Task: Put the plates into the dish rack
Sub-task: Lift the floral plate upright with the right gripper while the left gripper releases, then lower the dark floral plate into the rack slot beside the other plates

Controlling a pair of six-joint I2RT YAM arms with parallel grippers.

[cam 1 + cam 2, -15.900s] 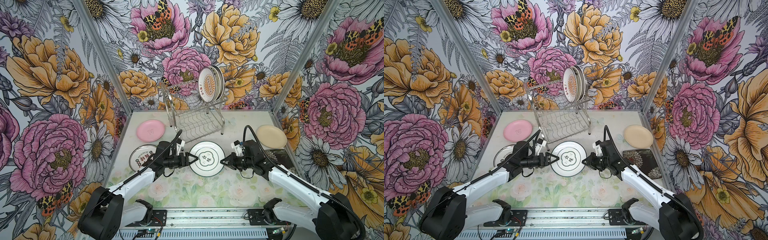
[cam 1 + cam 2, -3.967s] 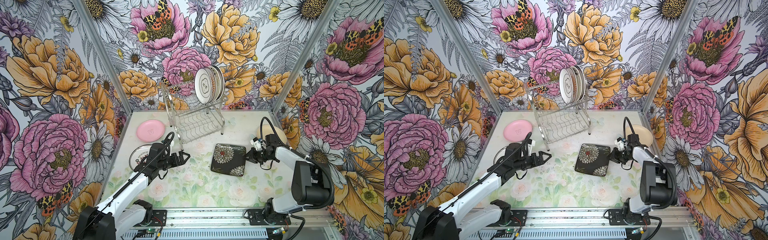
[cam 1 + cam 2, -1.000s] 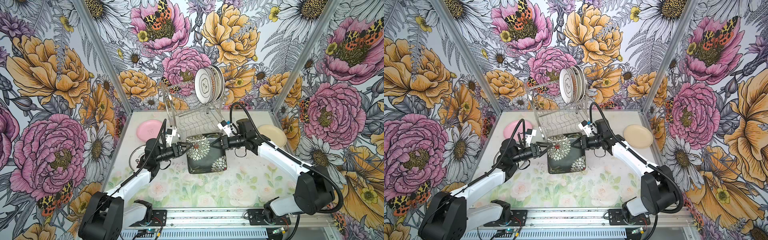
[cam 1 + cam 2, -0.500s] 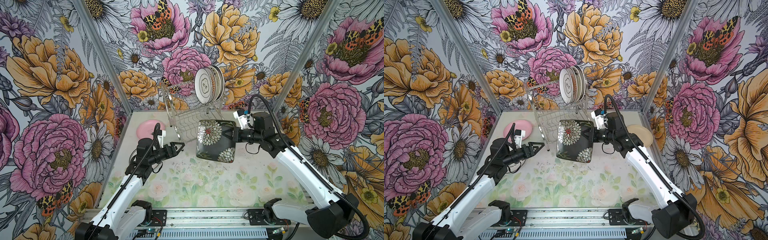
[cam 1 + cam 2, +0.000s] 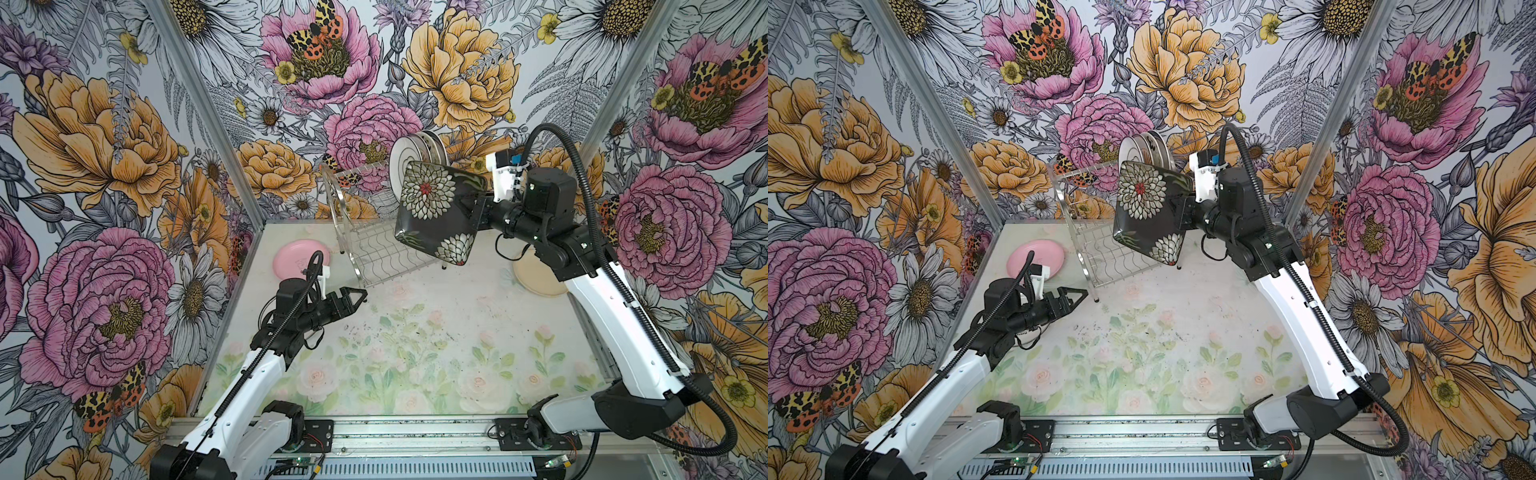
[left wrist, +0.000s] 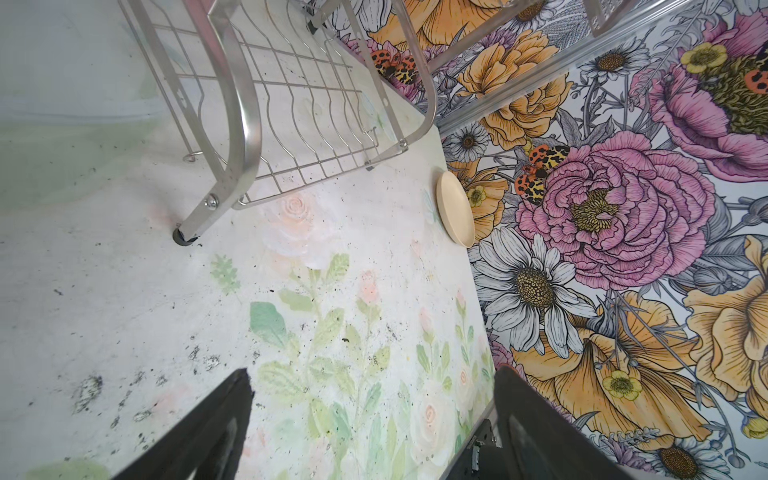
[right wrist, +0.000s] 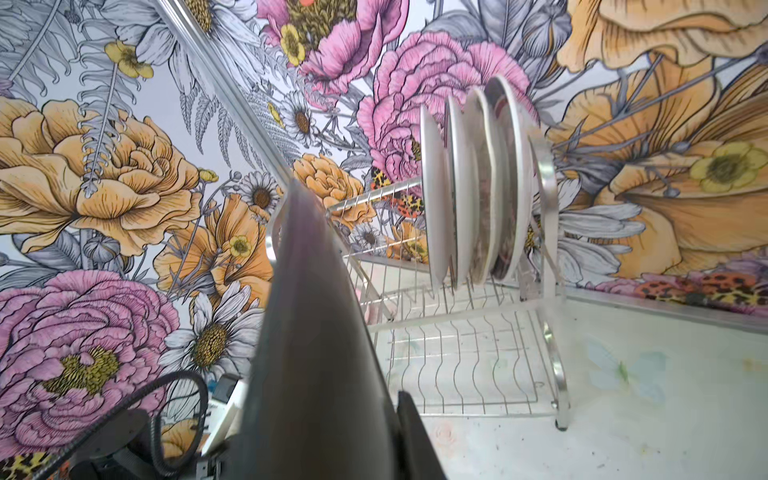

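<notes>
A steel wire dish rack stands at 12 o'clock on a worktop printed with pale flowers, enclosed by walls of bold floral paper.

The right pincer is clamped on the right edge of a dark square plate with white chrysanthemum blooms. It holds the plate in the air, upright and tilted, in front of the rack's upper tier toward 1 o'clock. The pincer's tips are mostly hidden by the plate's rim.

Four round plates stand on edge at the right end of the top tier. In both top views the square plate covers their lower parts, and their printed faces cannot be made out. From the right wrist camera the square plate is a blurred grey slab seen edge-on, blocking the middle of the view, with a gap between it and the round plates. Whether its lower edge touches the rack's wires cannot be told.

The left pincer hangs low at 9 o'clock, near the rack's front left leg, jaws spread wide over bare worktop. Its wrist camera shows two black fingers, cut off by the frame edge.

A pink plate lies flat at 10 o'clock, partly covered by the left arm. A cream plate lies at 3 o'clock, half hidden behind the right arm.
</notes>
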